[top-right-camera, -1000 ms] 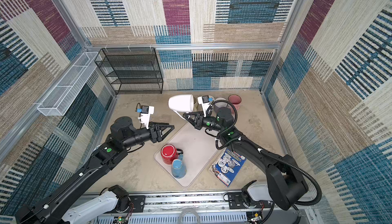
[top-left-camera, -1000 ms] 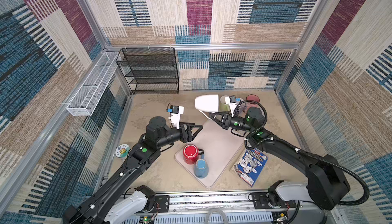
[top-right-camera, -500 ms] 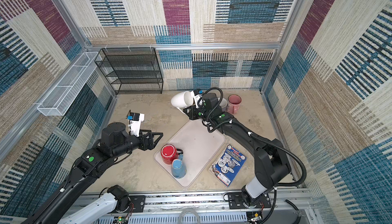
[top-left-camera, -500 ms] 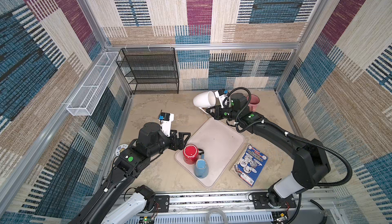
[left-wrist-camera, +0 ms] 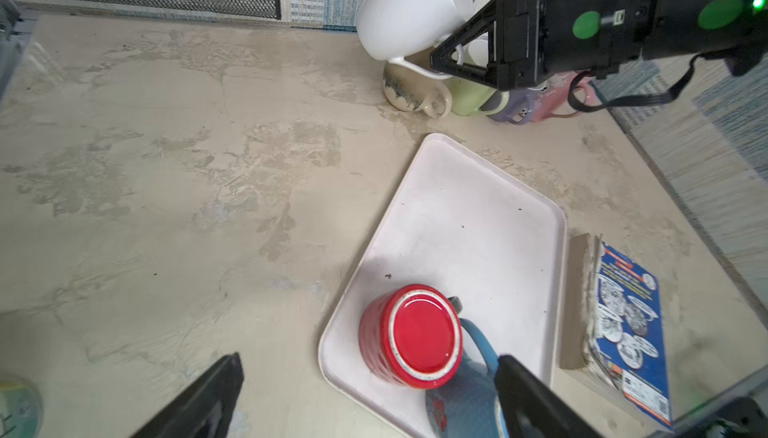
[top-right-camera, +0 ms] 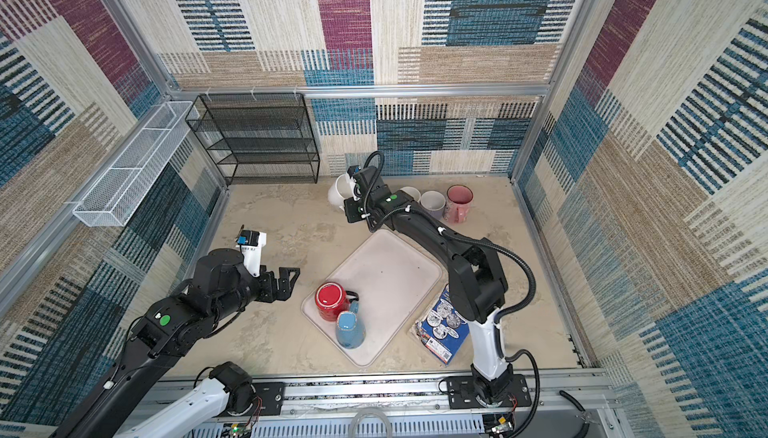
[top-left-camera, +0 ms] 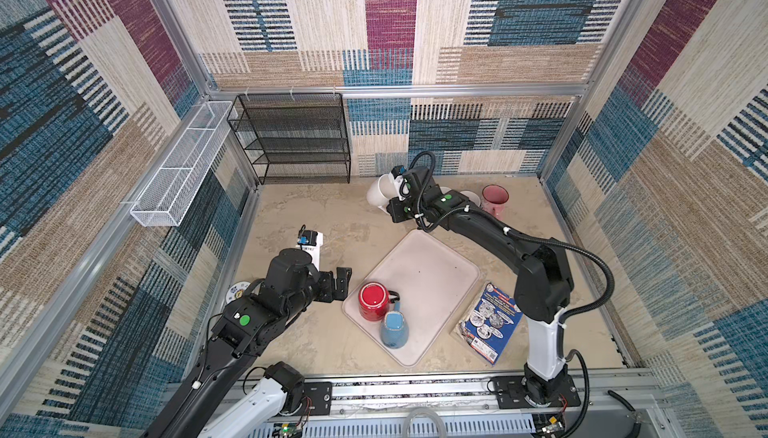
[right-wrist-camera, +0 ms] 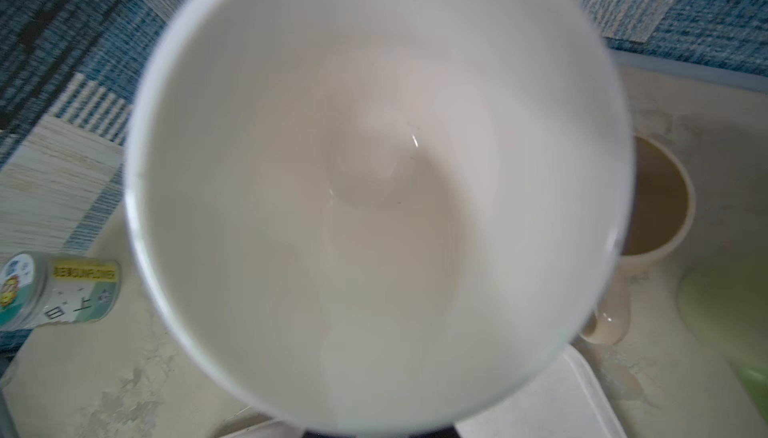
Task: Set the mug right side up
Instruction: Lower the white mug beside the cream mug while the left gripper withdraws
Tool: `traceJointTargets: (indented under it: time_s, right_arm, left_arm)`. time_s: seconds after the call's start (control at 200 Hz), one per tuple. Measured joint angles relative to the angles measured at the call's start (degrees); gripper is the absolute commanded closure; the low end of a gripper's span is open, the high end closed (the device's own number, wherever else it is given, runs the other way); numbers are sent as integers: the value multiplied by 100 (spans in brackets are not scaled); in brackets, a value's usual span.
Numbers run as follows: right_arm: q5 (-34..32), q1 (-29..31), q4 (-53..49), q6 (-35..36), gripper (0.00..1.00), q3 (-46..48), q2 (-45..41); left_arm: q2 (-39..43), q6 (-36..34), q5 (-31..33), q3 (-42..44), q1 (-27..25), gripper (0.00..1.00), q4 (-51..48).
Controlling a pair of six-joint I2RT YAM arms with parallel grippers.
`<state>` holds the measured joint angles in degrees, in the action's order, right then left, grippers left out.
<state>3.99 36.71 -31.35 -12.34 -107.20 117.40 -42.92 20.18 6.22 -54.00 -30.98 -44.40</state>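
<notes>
At the far left edge of the table [top-left-camera: 291,216] lies a small round tin [top-left-camera: 237,290], out of play. Next comes the left gripper [top-left-camera: 337,284], well above the table just beside the tray [top-left-camera: 432,270]; its fingers [left-wrist-camera: 208,390] are spread wide and hold nothing. On the tray's near corner a red mug [top-left-camera: 374,299] stands mouth down, touching a blue mug [top-left-camera: 394,329] that also shows its base.

Further right and toward the back wall, the right gripper [left-wrist-camera: 442,64] has its fingers pressed together on the handle of the white mug [top-left-camera: 379,196]. The mug is off the table and tilted. Its mouth faces upward and toward the wrist camera, which looks straight into the empty bowl. Just to its right a row of mugs stands mouth up: cream [left-wrist-camera: 409,91], green [left-wrist-camera: 469,95], lavender [left-wrist-camera: 513,103] and pink [top-left-camera: 494,199]. A booklet [top-left-camera: 490,324] lies at the right of the tray.

The white mug looks to be the one in hand for the task, with the turn nearly made and only the setting down left. The next move calls for levelling the mug until its base is flat. It must then be lowered onto bare table at the left end of the row without knocking the cream mug. Only after that should the fingers part.
</notes>
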Motion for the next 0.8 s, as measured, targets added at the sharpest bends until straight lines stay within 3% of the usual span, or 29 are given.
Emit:
traceJointTargets:
  time_s: [0.446,0.801]
  right_arm:
    - [-909,96,-2199,358,100,-3711,2371]
    - [-1174,109,-2817,487,100,-3589,2551]
  left_arm:
    - [59,-42,210,90,0,0,-26]
    - [-48,-42,216,98,0,0,-39]
